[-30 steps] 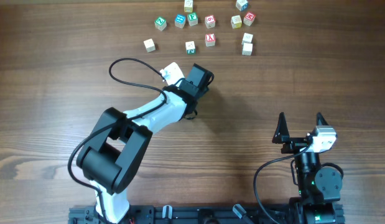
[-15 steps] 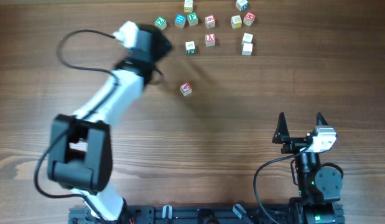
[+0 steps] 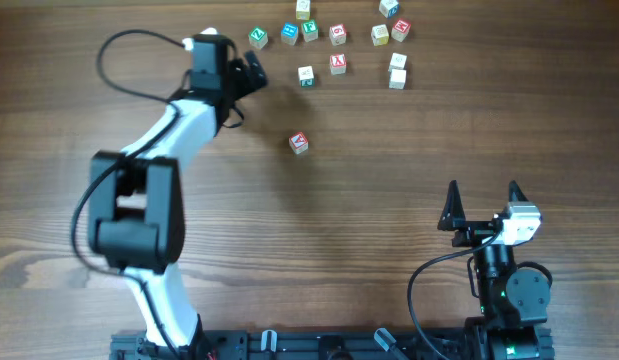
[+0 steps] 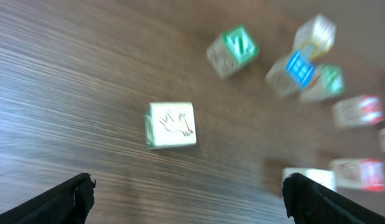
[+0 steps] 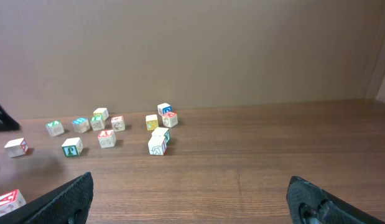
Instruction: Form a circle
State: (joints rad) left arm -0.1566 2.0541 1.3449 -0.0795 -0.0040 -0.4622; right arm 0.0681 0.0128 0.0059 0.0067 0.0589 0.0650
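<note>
No circle yet: the letter cubes (image 3: pixel 337 35) just sit scattered at the desk's (image 3: pixel 409 150) 12 o'clock edge, with one red cube (image 3: pixel 299 143) off alone at their 6 o'clock. The left fingers (image 4: pixel 68 199) are spread wide, with a pale cube (image 4: pixel 171 124) ahead, untouched. The right fingers (image 3: pixel 451 205) are wide apart too, holding nothing

Outstretched left gripper (image 3: pixel 251 72) gapes — right gripper (image 3: pixel 482 205) too.
</note>
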